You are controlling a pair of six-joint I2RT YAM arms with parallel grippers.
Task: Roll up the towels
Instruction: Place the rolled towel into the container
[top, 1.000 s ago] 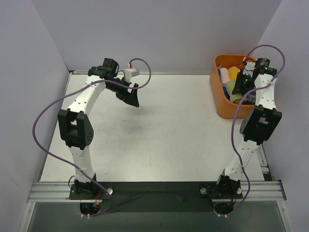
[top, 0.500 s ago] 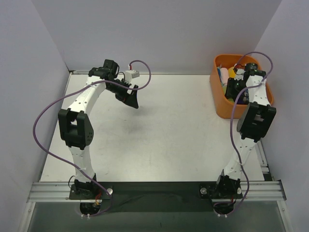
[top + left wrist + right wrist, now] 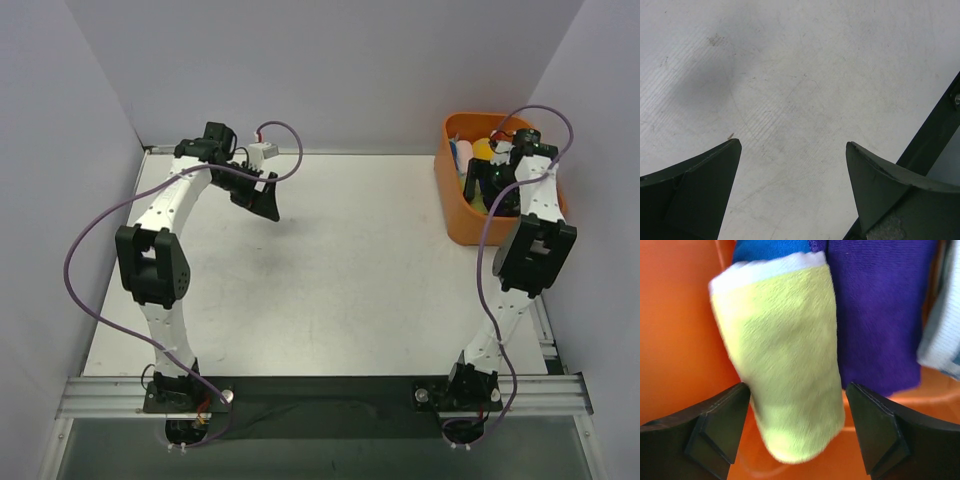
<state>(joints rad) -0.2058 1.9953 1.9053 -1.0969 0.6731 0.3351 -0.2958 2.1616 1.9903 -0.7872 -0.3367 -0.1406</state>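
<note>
Both stand open: right gripper [image 3: 796, 390] astride the yellow-green towel [image 3: 785, 340] in the far-right-corner orange basket [image 3: 447, 195], left gripper [image 3: 792, 145] above the counter [image 3: 350, 260]; rolling apparently not begun

a basket [image 3: 446, 195] sits at the far right corner of the surface [image 3: 350, 280]. the right pincer [image 3: 488, 185] reaches down inside it, its fingers spread to either side of a rolled towel [image 3: 785, 365]. in the wrist view the basket wall is to the left of this towel and a second cloth [image 3: 875, 315] lies just to the right, touching it. the left pincer [image 3: 792, 150] hangs above the far left part of the surface, fingers spread, well apart from the basket.
</note>
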